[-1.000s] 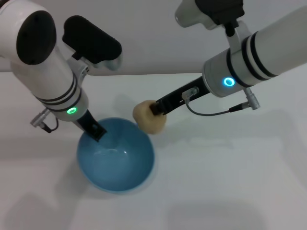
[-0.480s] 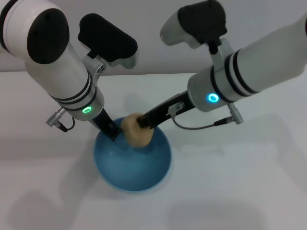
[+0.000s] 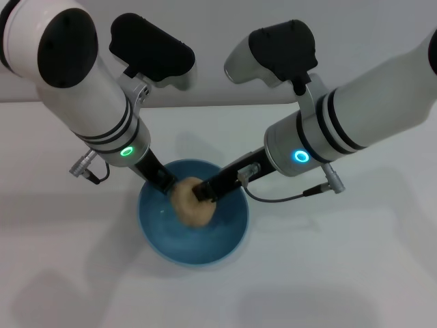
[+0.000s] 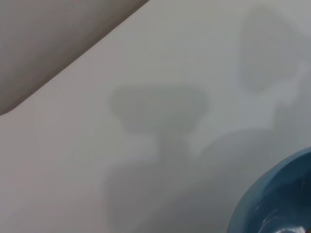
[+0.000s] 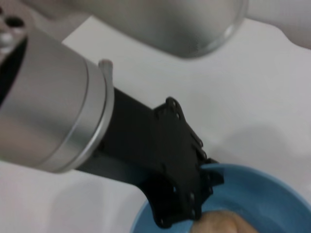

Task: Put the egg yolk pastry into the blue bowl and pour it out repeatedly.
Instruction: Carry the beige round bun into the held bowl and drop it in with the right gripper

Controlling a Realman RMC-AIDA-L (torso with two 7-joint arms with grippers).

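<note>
The tan egg yolk pastry (image 3: pixel 186 206) hangs just inside the blue bowl (image 3: pixel 225 239), low over its hollow, in the head view. My right gripper (image 3: pixel 203 193) is shut on the pastry's far right side, reaching in from the right. At the bowl's far left rim, my left gripper (image 3: pixel 164 183) is shut on the edge. The right wrist view shows the left gripper (image 5: pixel 204 177) clamped on the bowl's rim (image 5: pixel 272 194), with the pastry's top (image 5: pixel 221 224) beside it. Only the bowl's edge (image 4: pixel 272 204) shows in the left wrist view.
The bowl stands on a white table (image 3: pixel 341 260) with a pale wall behind it. Both arms cross above the table's far half, and their shadows fall on the surface.
The left gripper has carried the bowl to the right. The right gripper has brought the pastry left and down, from beside the rim to inside the bowl.
</note>
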